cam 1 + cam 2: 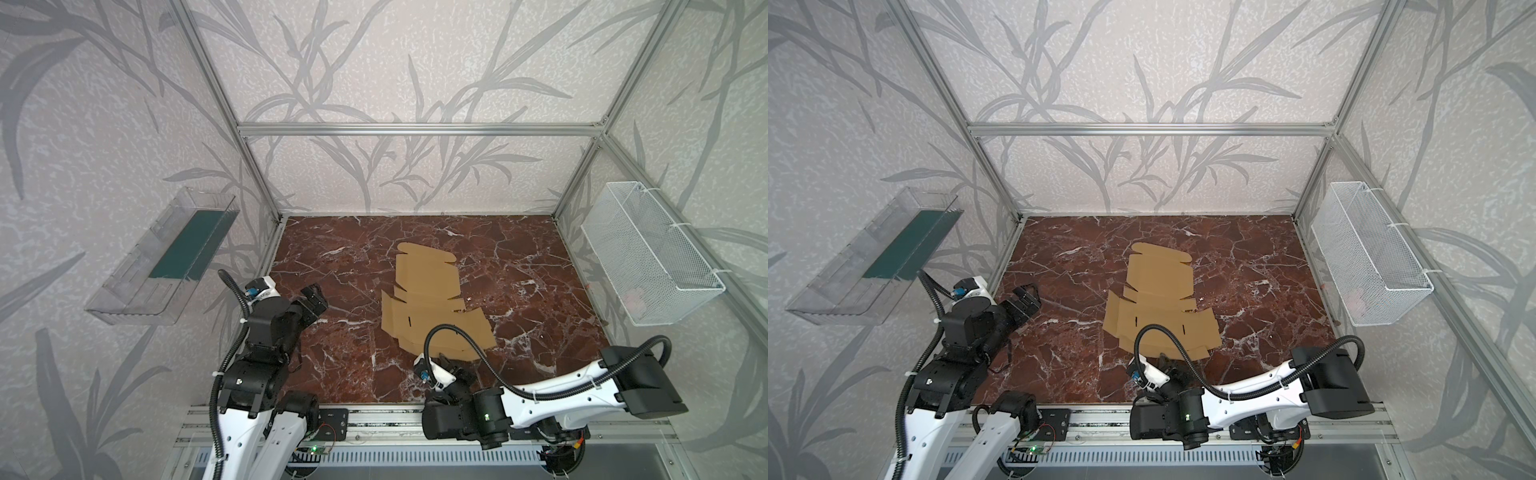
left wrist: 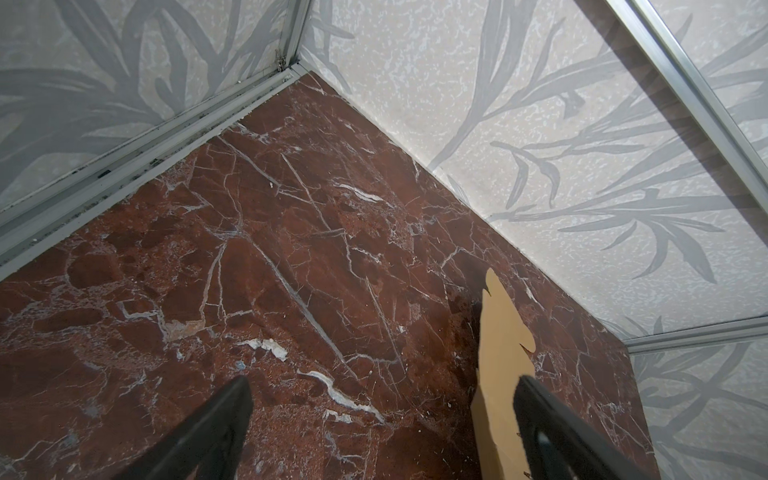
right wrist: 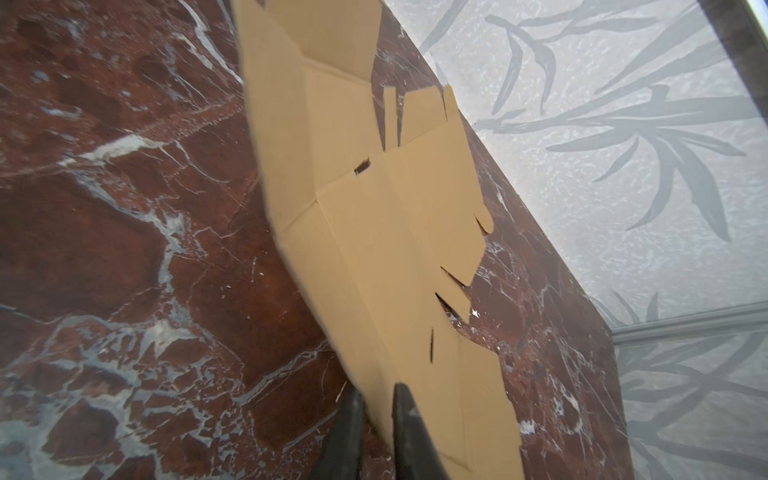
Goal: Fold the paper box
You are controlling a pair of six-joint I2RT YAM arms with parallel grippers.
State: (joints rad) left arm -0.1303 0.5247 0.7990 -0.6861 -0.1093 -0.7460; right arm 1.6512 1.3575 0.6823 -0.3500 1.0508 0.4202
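While the paper box [image 1: 428,291] lies unfolded as one flat die-cut sheet near the middle of the red-brown marble counter [image 1: 332,257], its long axis runs from the robot's side toward the back wall, leaning a little leftward at the far end. The narrower end, with its rounded tabs [image 1: 448,259], points at the back wall. The wider end with the side flaps lies nearest the arms. Both top views show the same lie of the paper box [image 1: 1158,286], and its cardboard is plain tan all over.

The right claw [image 1: 451,365] sits at the sheet's near edge. Only the right wrist view shows it closely: there the right claw [image 3: 376,388] has its fingers [image 3: 411,432] a narrow gap apart, with the paper box [image 3: 374,232] showing in that gap. They do not pinch the cardboard. That view also gives the clearest look at the slits [image 3: 431,345] cut into the panels.

The left claw [image 1: 313,301] hangs over the counter's left side, well apart from the sheet. In the left wrist view the left claw [image 2: 382,415] has its jaws spread wide with nothing between them. Past one finger, only a strip of the paper box [image 2: 498,340] shows, ending in a rounded tab.

Only the top views take in the walls' fittings: a clear plastic bin [image 1: 124,299] on the left wall and a white wire basket [image 1: 648,257] on the right
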